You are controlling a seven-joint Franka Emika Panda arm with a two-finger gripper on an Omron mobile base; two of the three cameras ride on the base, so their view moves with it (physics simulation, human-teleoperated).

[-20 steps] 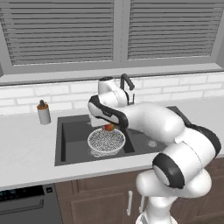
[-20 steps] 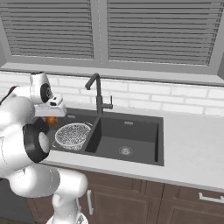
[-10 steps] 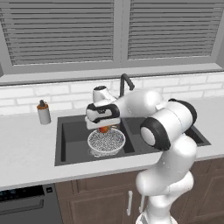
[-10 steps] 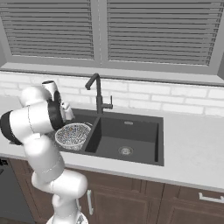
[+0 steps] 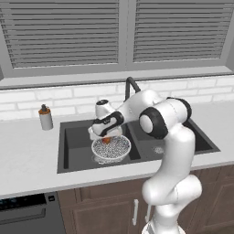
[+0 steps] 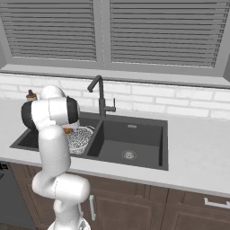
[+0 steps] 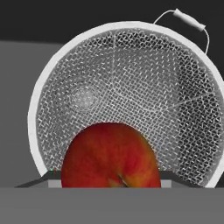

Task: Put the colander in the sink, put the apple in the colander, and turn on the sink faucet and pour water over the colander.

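Hovering over the left basin of the sink (image 5: 68, 151), the gripper (image 5: 106, 138) has the apple (image 5: 106, 140) pinched between its 2 fingers, right above the colander (image 5: 111, 149). From the left base camera the red-orange fruit sits just under the white hand, over the back-left part of the speckled bowl, and it looks a touch above the mesh, though it's honestly hard to say if it's brushing it. The hand camera looks straight down past the apple (image 7: 109, 155), which sits low in that shot with the colander (image 7: 131, 87) spread out behind it, wire handle (image 7: 188, 19) at the top right of that picture and the drain faintly visible through the mesh.

From the right base camera the arm blocks most of the action, but a sliver of apple (image 6: 67, 130) and the colander (image 6: 81, 138) peek out beside it in the left basin. The sink faucet (image 6: 99, 96) stands behind the divider, spout curving left. A soap dispenser (image 5: 45, 118) stands on the counter (image 5: 27, 160), left of the sink.
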